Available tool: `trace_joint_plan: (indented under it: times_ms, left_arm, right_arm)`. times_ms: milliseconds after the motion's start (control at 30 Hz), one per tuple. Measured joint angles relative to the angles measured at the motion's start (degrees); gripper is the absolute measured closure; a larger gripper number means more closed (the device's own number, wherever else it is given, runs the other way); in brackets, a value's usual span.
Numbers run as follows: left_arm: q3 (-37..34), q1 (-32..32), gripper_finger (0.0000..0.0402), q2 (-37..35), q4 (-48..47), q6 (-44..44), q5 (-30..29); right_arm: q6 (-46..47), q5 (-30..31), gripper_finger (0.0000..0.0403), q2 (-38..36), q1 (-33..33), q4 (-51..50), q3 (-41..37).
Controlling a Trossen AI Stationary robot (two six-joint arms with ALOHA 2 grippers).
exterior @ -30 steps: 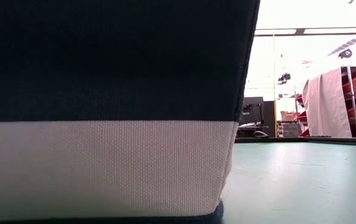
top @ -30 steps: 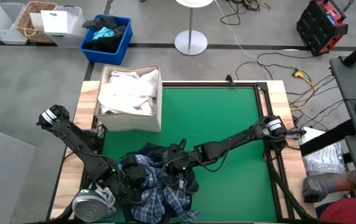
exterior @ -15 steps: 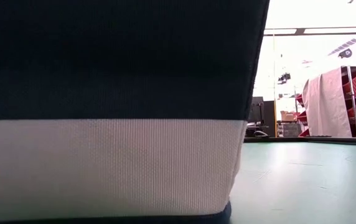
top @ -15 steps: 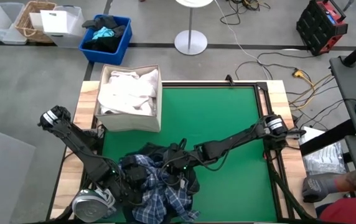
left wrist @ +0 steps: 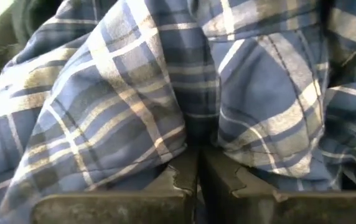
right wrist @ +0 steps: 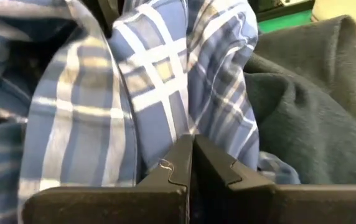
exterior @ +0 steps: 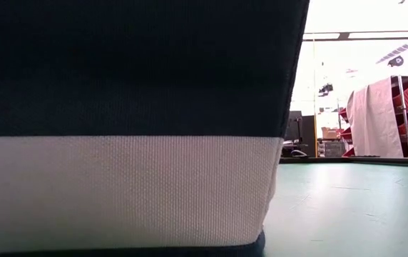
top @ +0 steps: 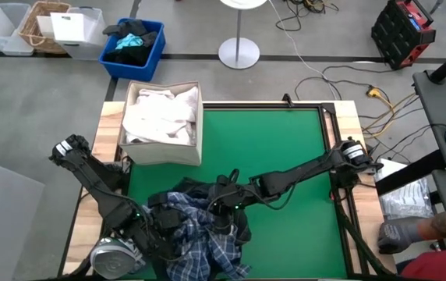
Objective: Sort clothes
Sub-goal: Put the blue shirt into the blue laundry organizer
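While both grippers pinch it, plaid shirt (top: 199,246) lies rumpled.

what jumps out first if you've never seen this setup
Both dark arms meet over a blue-white plaid shirt bunched at the near edge of the green mat. The left gripper and right gripper are each pinched shut on its fabric, with a dark navy piece lying against the shirt. Behind, at the mat's far left corner, a fabric box holds white shirts.
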Motion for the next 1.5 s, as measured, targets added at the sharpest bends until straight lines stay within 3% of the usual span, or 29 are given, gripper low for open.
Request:
trace_joint_plan:
  times_ms: [500, 1033, 1500]
  left_arm:
    - [3.78, 0.02, 0.0396, -0.11, -4.69, -0.07, -1.03]
    - [5.13, 0.02, 0.024, -0.22, -5.84, 0.93, 0.11]
    - [15.97, 0.11, 0.0231, -0.24, -9.03, 1.49, 2.9]
  right_arm:
    - [-0.38, 3.1, 0.039, -6.43, -0.2, -7.23, 0.04]
    - [-0.85, 6.19, 0.039, -12.52, -0.22, -13.23, 0.15]
    - [-5.58, 6.14, 0.039, -15.78, -0.85, -13.79, 0.24]
